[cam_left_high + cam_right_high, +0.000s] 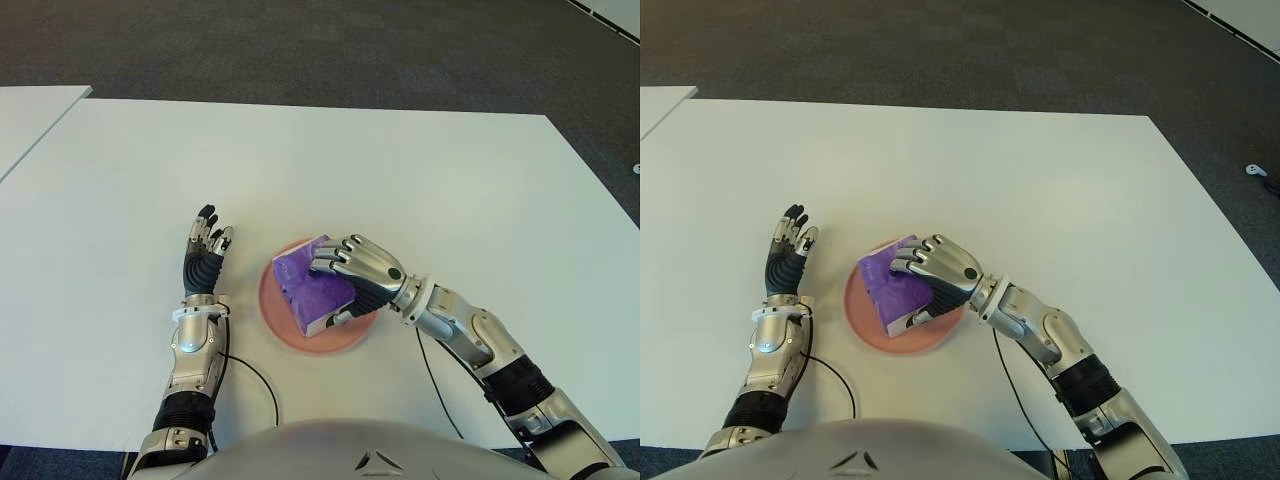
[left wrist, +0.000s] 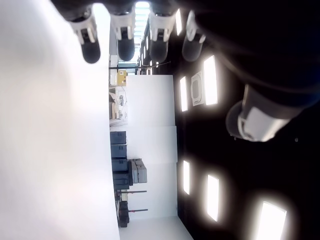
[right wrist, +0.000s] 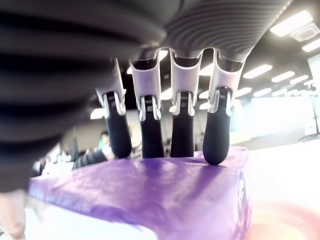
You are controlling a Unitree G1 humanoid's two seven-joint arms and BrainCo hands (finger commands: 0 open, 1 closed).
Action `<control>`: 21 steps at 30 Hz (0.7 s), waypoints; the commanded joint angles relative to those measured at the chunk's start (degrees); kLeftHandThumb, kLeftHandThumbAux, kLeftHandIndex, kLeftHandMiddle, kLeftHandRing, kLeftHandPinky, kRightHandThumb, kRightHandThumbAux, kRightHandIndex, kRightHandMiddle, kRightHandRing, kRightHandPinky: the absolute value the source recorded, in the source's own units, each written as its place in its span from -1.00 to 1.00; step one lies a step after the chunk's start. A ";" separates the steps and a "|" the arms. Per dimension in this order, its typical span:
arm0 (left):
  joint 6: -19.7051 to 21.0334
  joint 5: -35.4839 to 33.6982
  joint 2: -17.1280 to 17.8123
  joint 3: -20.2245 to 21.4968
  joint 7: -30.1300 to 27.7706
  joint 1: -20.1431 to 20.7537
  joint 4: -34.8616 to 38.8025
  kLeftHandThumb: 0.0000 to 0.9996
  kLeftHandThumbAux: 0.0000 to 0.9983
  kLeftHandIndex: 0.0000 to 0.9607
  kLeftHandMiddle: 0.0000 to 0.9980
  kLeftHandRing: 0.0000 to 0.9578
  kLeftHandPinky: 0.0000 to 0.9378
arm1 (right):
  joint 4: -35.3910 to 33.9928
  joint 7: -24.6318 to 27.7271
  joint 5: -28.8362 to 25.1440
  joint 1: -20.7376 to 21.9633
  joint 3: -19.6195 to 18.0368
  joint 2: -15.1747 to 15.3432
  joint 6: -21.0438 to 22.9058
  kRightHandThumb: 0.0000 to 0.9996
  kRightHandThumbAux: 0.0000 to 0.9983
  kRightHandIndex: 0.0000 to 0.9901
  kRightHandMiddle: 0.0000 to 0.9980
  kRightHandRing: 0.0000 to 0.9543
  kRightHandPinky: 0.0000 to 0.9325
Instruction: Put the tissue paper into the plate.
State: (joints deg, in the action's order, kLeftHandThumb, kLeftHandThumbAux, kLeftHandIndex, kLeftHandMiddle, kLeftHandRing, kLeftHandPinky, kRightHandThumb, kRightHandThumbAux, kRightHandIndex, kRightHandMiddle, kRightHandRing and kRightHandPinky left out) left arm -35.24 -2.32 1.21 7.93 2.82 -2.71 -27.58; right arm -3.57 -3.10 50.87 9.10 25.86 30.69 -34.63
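- Purple plastic-wrapped tissue pack (image 1: 312, 288) sits in the round pink plate (image 1: 272, 310), near the bench's (image 1: 450, 190) middle.
- Right hand (image 1: 358, 272) fingers (image 3: 216, 142) wrap it; pretty much done, just needs letting go.
- Left hand (image 1: 205, 250) is left of the plate, fingers spread, holding nothing.

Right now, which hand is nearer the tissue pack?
Right. The right hand grips the purple tissue pack over the pink plate. The left hand is open, apart, on the plate's left.

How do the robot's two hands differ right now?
The right robot hand curls over the purple tissue pack on the pink plate; the left robot hand shows left of the plate, fingers extended, holding nothing. Both are above the white table.
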 commanded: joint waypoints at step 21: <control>0.95 0.36 -0.08 -0.17 0.18 -2.35 -4.59 -1.00 0.04 -1.00 -1.00 -1.00 -1.00 | -10.80 11.23 -22.51 3.12 -13.35 -1.69 8.67 -0.67 -0.62 -1.00 -1.00 -1.00 -1.00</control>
State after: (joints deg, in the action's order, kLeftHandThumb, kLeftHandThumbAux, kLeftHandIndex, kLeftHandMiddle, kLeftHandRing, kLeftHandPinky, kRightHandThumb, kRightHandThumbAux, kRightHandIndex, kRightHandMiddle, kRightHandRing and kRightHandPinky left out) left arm -35.11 -2.86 1.65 7.96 2.82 -2.12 -28.40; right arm -13.28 5.79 32.33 11.72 14.49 29.81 -29.01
